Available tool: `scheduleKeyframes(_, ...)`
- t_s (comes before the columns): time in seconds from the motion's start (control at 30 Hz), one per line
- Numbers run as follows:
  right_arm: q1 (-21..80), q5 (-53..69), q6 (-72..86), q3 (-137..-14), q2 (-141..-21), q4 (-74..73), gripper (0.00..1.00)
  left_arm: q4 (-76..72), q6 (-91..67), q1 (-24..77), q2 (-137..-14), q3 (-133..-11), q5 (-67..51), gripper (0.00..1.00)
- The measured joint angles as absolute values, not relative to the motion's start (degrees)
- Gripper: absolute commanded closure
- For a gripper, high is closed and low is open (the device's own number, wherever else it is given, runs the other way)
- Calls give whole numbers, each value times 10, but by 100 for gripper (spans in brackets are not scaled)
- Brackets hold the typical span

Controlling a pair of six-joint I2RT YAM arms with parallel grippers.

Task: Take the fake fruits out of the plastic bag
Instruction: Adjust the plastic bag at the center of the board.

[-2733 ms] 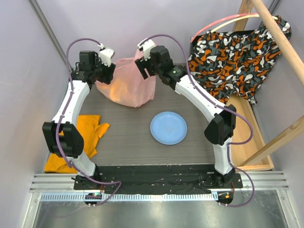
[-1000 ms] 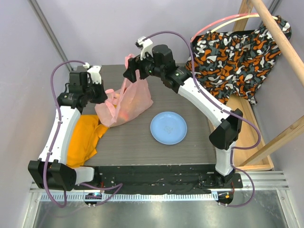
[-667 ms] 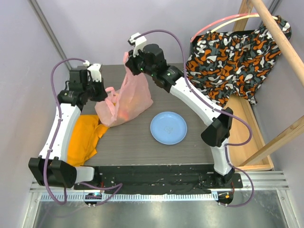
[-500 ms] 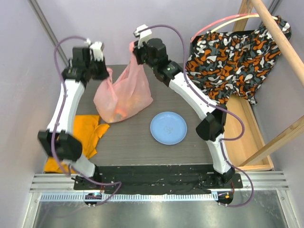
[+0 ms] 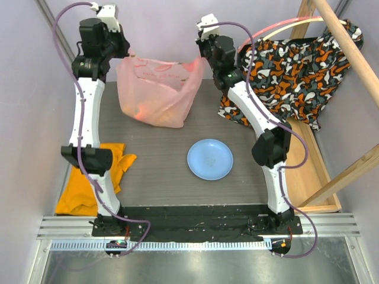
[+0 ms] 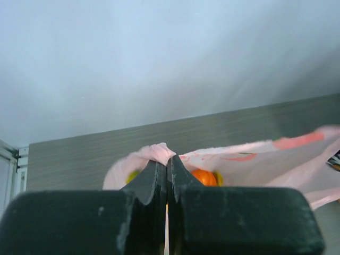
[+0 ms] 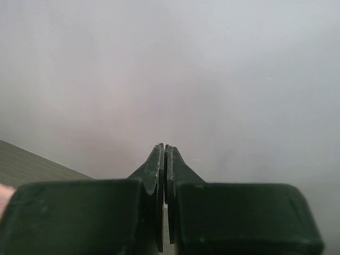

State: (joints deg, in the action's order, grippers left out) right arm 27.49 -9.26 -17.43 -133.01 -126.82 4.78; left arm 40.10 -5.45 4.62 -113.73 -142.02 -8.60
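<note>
Pink translucent plastic bag [image 5: 157, 89]: held stretched wide over the surface [image 5: 154, 171], beyond the blue plate [image 5: 209, 159]. Left pincer [image 6: 163, 163]: pressed together on the bag's top corner farther from the plate. Right pincer [image 7: 163, 154]: pressed together at the top corner nearer the plate, apparently pinching it; its own view showed no film at the fingertips. Fake fruits [image 6: 204, 177]: orange and yellow shapes inside the bag, beyond the plate.

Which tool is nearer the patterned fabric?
Right. The right tool is beside the patterned fabric, near its left edge, at the plastic bag's right top corner. The left tool grips the opposite corner, with the whole bag between.
</note>
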Motion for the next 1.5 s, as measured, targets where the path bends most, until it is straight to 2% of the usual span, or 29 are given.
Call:
scheduleKeyframes(0.07, 276, -85, -164, -1302, -1227, 47, 57, 402, -57, 46, -1092, -1389, -100, 100)
scheduleKeyframes(0.13, 278, -78, -126, -1293, -1186, 36, 32, 393, -59, 46, -1029, -1323, -117, 100)
scheduleKeyframes(0.23, 277, -59, -60, -1281, -1126, -4, 18, 374, -63, 47, -934, -1192, -136, 100)
scheduleKeyframes(0.27, 277, -48, -34, -1255, -1094, -12, 16, 371, -66, 48, -909, -1151, -141, 100)
scheduleKeyframes(0.4, 274, -11, 58, -1138, -965, -85, 14, 357, -83, 51, -861, -1020, -157, 100)
scheduleKeyframes(0.57, 274, 64, 123, -1028, -878, -164, 11, 357, -106, 56, -856, -928, -166, 100)
scheduleKeyframes(0.77, 279, 153, 184, -964, -903, -214, 8, 347, -119, 58, -854, -920, -172, 100)
scheduleKeyframes(0.97, 283, 189, 223, -1019, -994, -201, 9, 340, -120, 58, -843, -912, -171, 100)
scheduleKeyframes(1.5, 326, 219, 255, -1311, -1221, -120, 10, 342, -111, 58, -792, -877, -165, 100)
